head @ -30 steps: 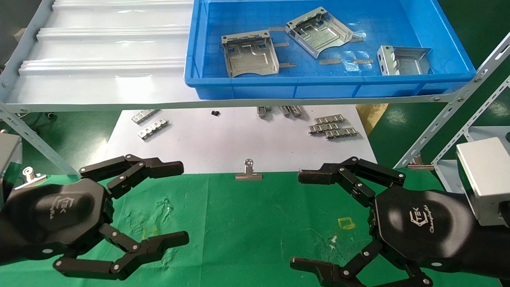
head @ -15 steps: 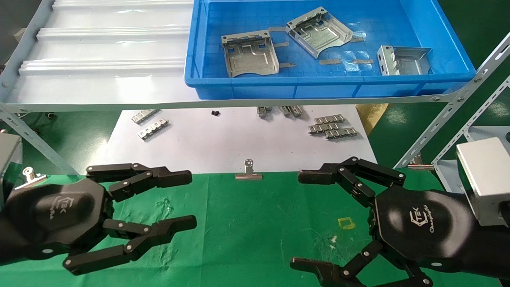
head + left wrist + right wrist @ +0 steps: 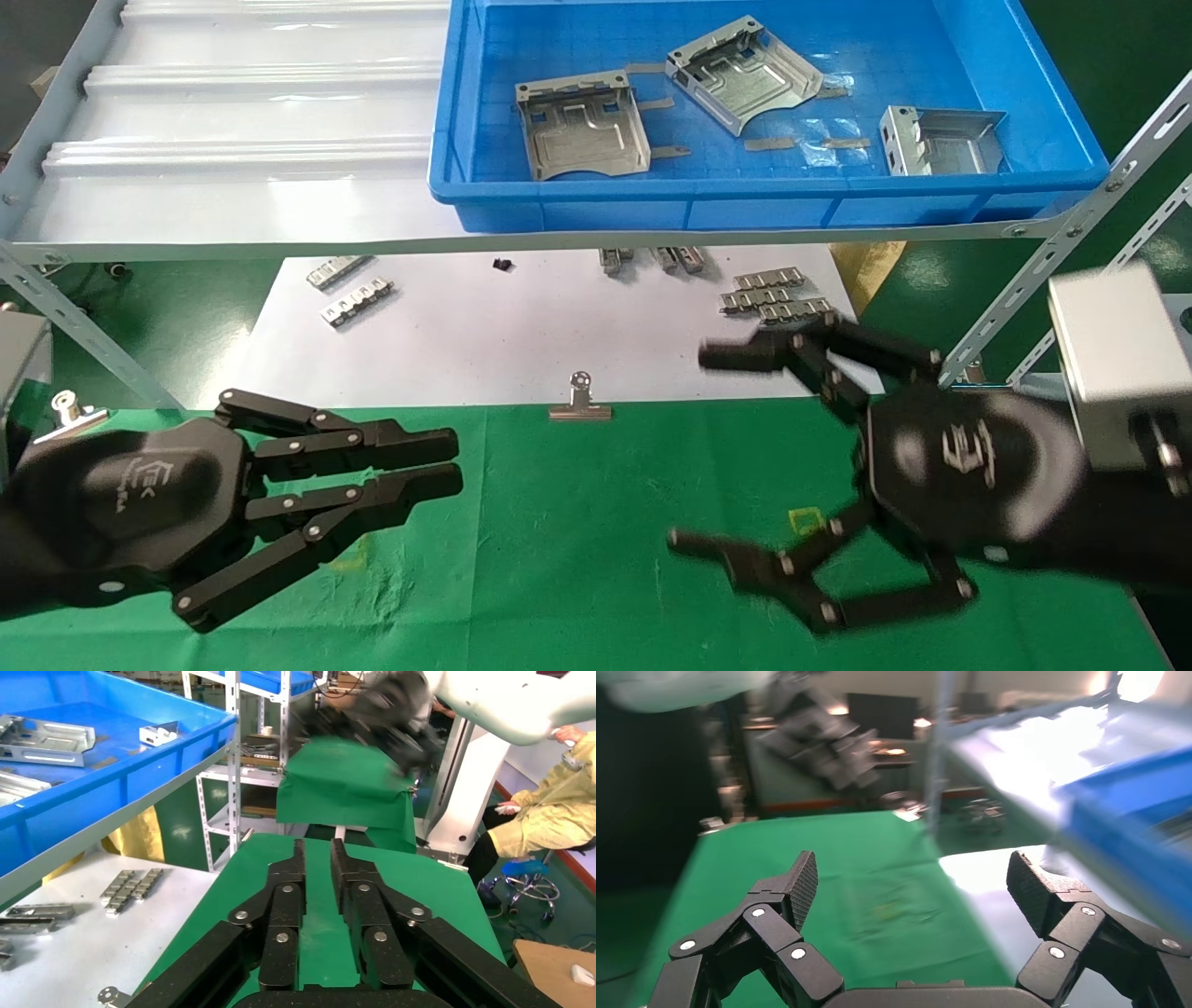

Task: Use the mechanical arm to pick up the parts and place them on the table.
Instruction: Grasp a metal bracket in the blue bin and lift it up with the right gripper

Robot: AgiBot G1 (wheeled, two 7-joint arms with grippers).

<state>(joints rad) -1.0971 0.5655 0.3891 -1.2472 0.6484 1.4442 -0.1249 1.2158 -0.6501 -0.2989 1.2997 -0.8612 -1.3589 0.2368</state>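
Head view — right gripper [image 3: 712, 447] spread wide over the table [image 3: 577, 522], left gripper [image 3: 452, 464] pinched nearly closed, empty.

The left tool [image 3: 447, 463] is low on the left, fingers nearly together; the right tool [image 3: 694, 447] is spread wide.

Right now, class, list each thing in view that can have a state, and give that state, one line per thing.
Left hand: shut, empty, over the green table.
Right hand: open, empty, above the table's far edge.
Three parts: lying loose in the blue bin, none picked.
Binder clip: clamped on the cloth edge.
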